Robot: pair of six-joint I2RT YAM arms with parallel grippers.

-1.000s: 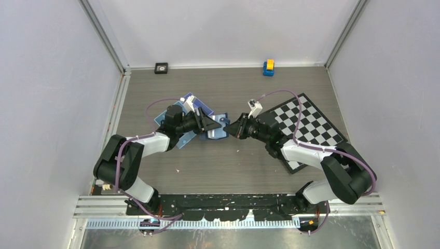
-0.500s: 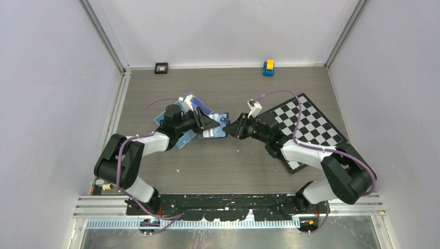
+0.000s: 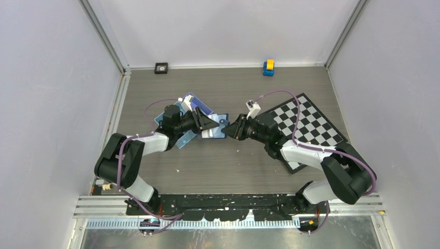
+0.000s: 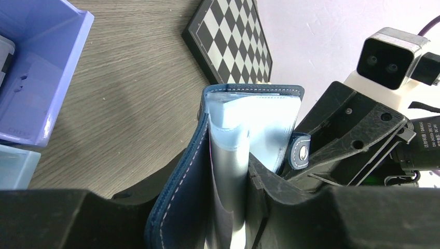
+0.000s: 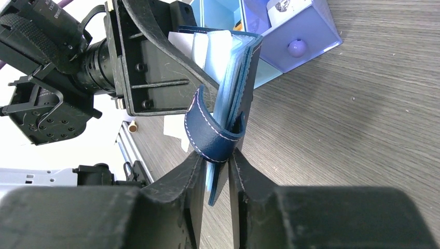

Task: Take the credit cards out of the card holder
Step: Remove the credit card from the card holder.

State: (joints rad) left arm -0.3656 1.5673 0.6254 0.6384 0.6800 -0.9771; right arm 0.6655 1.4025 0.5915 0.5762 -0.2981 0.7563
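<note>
Card holder [image 5: 251, 67] in right gripper [image 5: 215, 155]

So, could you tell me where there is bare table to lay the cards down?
Bare table: near strip between its front edge and the card holder; far strip before the toy. Crowded: left gripper and right gripper on the holder, flanked by tray and chessboard.

**Left wrist view, right edge:** two lines of small white print [image 4: 423, 133] on the black housing [image 4: 415, 155] behind the right end effector [image 4: 302, 158]. The characters are too small to read with certainty.

**Lower left:** a faint embossed mark [image 4: 18, 131] on the wall of the lilac tray [image 4: 36, 98], illegible.

Nothing legible appears in the other views.
</note>
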